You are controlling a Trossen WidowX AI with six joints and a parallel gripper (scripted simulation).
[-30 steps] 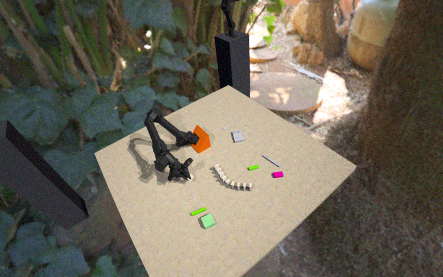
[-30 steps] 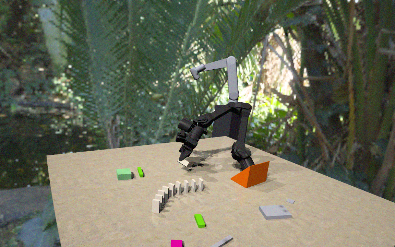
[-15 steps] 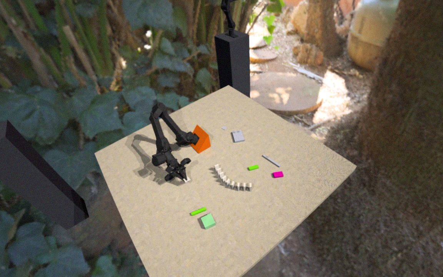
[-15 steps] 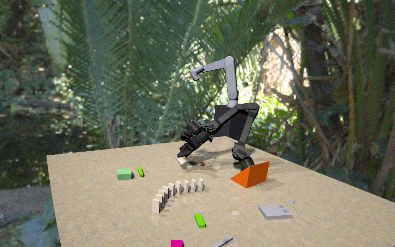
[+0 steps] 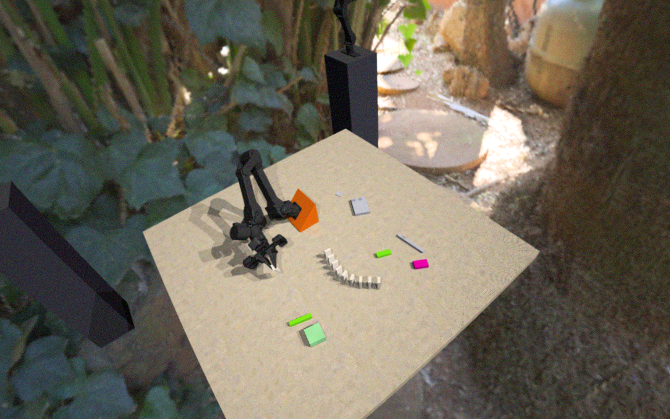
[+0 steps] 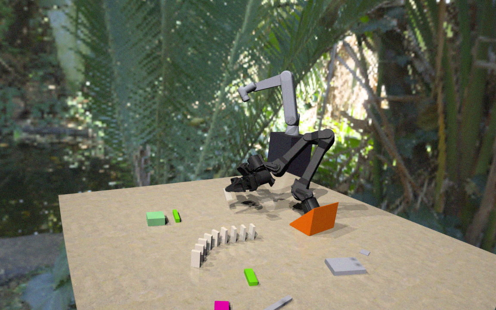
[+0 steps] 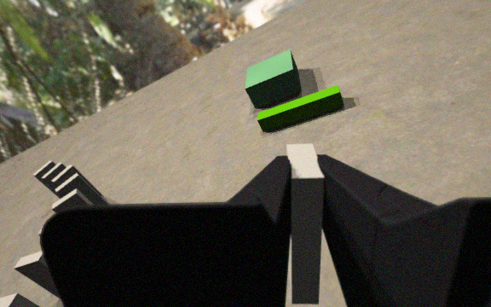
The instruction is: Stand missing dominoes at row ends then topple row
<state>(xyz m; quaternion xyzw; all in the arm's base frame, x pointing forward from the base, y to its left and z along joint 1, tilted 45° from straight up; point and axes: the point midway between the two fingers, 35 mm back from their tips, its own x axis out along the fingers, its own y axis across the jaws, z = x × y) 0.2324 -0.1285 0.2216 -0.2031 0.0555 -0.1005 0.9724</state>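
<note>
A curved row of several cream dominoes [image 5: 359, 282] [image 6: 224, 235] [image 7: 74, 199] stands upright on the table. My gripper [image 5: 274, 267] [image 6: 227, 189] [image 7: 300, 167] is shut on a separate cream domino [image 6: 229, 199] [image 7: 305, 239], which leans in the exterior view. It is left of the row in the top view and behind it in the exterior view, well apart from the standing dominoes. The held domino's lower end is near the table; whether it touches is not clear. In the wrist view, the finger bodies hide part of the row.
An orange wedge [image 5: 303, 210] [image 6: 315, 223] stands by the arm's base. A pale green block [image 5: 314, 334] [image 6: 155, 218] [image 7: 273, 78] lies beside a bright green bar [image 5: 300, 319] [image 6: 176, 215] [image 7: 301, 108]. A short green block [image 5: 383, 254] [image 6: 250, 277], magenta block [image 5: 420, 264] and grey box [image 5: 359, 206] [image 6: 345, 265] lie across the row.
</note>
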